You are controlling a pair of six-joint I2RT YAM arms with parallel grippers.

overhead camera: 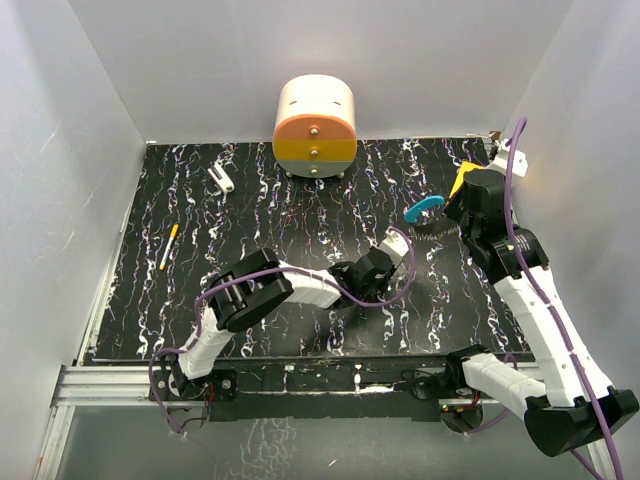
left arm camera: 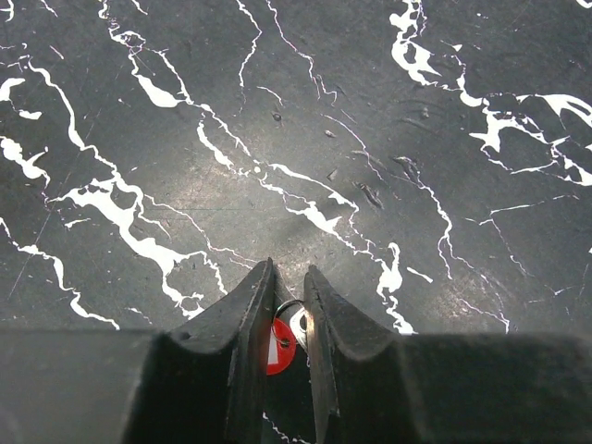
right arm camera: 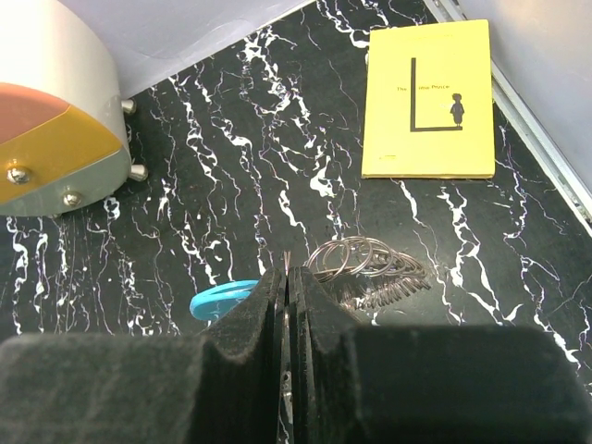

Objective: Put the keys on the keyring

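The red key [left arm camera: 280,348] sits between my left gripper's [left arm camera: 289,270] fingers, with a small wire ring and a silvery piece beside it; the jaws stand close on it above the marbled table. In the top view the left gripper [overhead camera: 362,278] is mid-table. The keyring hangs from my right gripper [right arm camera: 288,271], which is shut on its thin wire. Its blue band [right arm camera: 222,298] shows to the left of the jaws and its ribbed coil [right arm camera: 370,264] to the right. From above, the right gripper [overhead camera: 457,215] is at the back right, the blue band [overhead camera: 425,207] sticking out to its left.
A yellow book [right arm camera: 427,100] lies flat by the right wall. A rounded orange-and-cream chest of drawers stands at the back centre. A white clip [overhead camera: 221,180] and a yellow pen [overhead camera: 169,246] lie on the left of the table [overhead camera: 300,210]. White walls close in three sides.
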